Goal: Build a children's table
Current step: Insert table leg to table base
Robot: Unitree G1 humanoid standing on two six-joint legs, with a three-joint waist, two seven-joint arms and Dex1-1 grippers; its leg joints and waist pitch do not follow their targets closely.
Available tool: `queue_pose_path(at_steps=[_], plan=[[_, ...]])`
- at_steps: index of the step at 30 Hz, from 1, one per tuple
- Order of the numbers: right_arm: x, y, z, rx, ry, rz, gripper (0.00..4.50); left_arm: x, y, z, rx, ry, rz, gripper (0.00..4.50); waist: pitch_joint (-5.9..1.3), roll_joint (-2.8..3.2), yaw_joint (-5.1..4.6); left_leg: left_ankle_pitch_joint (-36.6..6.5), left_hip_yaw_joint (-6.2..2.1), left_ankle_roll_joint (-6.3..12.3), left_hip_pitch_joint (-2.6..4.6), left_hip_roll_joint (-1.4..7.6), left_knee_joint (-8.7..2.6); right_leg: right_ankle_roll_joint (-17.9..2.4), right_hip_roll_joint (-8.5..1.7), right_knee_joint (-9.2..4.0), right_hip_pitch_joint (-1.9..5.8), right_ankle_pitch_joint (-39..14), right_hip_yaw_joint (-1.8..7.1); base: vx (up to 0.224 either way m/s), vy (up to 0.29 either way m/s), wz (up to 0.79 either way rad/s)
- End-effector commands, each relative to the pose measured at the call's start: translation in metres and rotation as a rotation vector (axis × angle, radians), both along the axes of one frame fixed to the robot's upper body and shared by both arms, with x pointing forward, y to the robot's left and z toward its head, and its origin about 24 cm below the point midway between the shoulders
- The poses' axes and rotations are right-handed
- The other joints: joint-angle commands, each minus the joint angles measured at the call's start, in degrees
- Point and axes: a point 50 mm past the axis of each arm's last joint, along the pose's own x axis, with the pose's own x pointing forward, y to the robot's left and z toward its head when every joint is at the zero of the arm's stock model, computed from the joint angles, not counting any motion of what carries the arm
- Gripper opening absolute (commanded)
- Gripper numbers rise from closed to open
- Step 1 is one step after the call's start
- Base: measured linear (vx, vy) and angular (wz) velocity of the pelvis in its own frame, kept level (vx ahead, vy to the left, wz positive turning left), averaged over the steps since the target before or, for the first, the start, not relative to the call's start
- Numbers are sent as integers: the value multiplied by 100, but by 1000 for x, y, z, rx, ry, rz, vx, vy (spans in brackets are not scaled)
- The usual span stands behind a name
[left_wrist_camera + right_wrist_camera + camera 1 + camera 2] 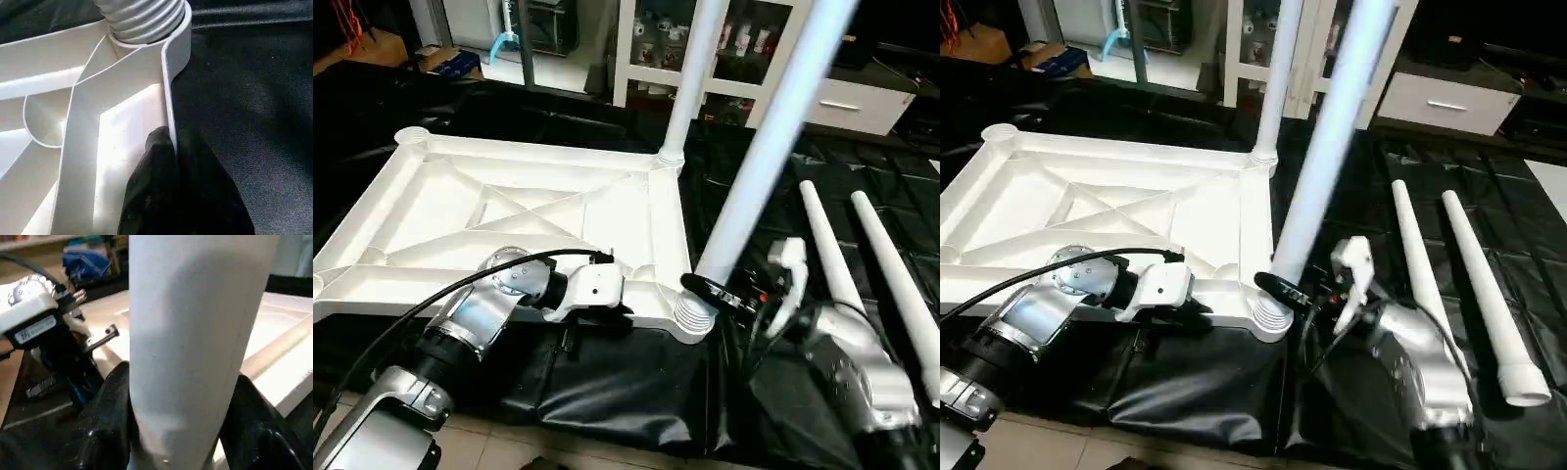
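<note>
step in hand: the right gripper (1304, 291) is clasping a leg (1327, 147) low on its shaft, seating its threaded end in the near corner socket (1271, 318).
doing it well: judging by its lean, the leg is needing straightening before turning.
left gripper (168, 161): closed, pinching the tabletop's rim (168, 98), steadying it.
table: the tabletop (509, 215) is lying ribs-up on black sheeting (607, 392); one leg (690, 78) is standing in the far corner, two legs (862, 264) are lying beside.

Both head views look forward and down from above the forearms, sharing the upturned table top (509, 211). The left wrist camera sits very close to the top's rim. The right wrist camera faces a leg (195, 347) at closest range.
</note>
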Motion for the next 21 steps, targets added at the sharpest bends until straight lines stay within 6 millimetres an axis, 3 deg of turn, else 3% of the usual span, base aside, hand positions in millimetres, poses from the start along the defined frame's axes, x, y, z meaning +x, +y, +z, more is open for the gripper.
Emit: queue_pose_path(at_steps=[1, 5, 6, 10, 21], plan=[[-1, -13, -5, -23, 11, -83, 188, -6, -1, -10, 30, 16, -25, 1, -260, -25, -27, -1410, -323, -31, 130, 633, -578, -1147, -689, -526, 40, -1796, 369, 0, 0, 0], [-8, -16, -9, -23, -19, -131, 188, -6, -1, -10, 28, 13, -22, 1, -244, -23, -10, -1501, -307, -39, 163, 635, -576, -1126, -695, -554, 5, -1925, 384, 0, 0, 0], [-9, -16, -9, -25, -23, -134, 188, -5, -1, -10, 28, 12, -22, 1, -254, -45, -22, -1471, -318, -31, 137, 633, -582, -1111, -690, -544, 36, -1939, 377, 0, 0, 0], [-15, -16, -12, -40, -34, -140, 188, -5, -1, -10, 28, 11, -20, 1, -254, -37, -15, -1425, -306, 3, 142, 631, -584, -1110, -684, -539, 32, -1847, 378, 0, 0, 0], [-33, -13, -25, -184, -52, -29, 188, -5, 0, -11, 37, 11, -21, 1, -241, -49, -9, -1471, -307, 49, 140, 632, -589, -1014, -681, -569, 28, -2037, 386, 0, 0, 0]])
